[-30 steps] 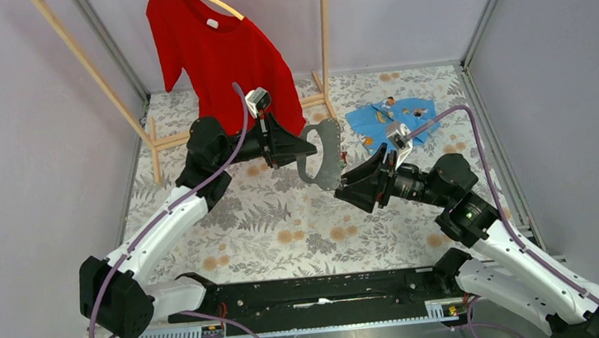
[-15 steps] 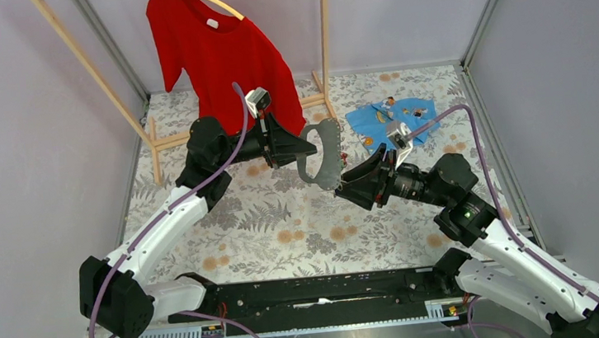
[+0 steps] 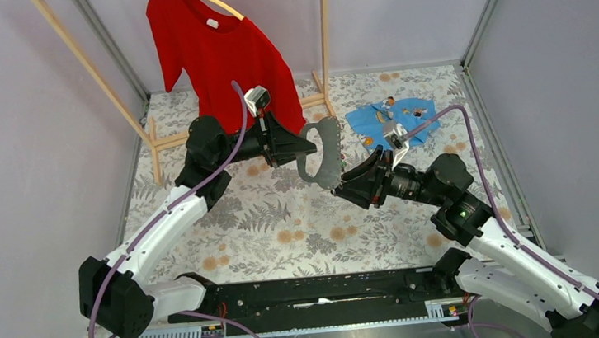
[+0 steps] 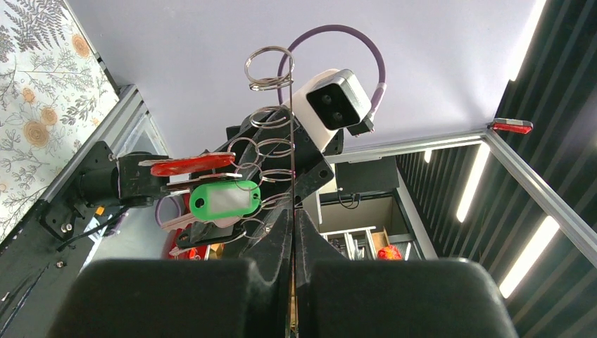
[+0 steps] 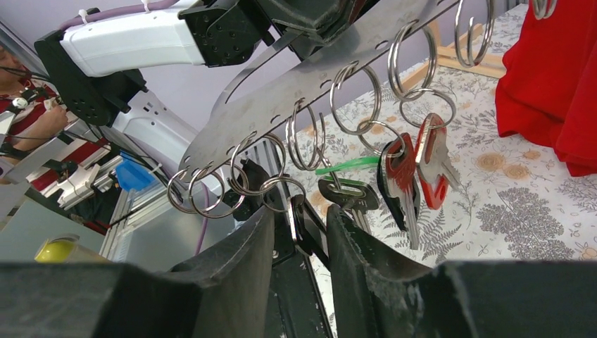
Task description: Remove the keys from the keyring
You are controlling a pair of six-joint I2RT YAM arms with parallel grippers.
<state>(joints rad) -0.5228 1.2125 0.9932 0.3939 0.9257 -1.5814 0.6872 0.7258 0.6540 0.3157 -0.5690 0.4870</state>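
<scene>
So, my right gripper (image 5: 301, 211) had its jaws a little apart, with the black key (image 5: 310, 236) sitting in the gap. I couldn't see it being pinched, so I'd call that one open. Just past the fingertips hung a row of split rings (image 5: 232, 186). Beyond them the red key (image 5: 422, 165) and the green key (image 4: 224, 199) dangled side by side under the keyring (image 3: 325, 154).

That band was up in the air over the far half of the table (image 3: 286, 236), about midway between its left and right edges. Its long axis ran roughly far to near, and the near end pointed at my right gripper. My left gripper (image 3: 310, 145) was clamped on the band from the left, further up.

The keys lay straight ahead of the right one, clearly the nearer arm. My guess was the next bit needed a pull away from the band while the left held firm. The blue cloth (image 3: 391, 119) sat toward the far right corner, well apart.
</scene>
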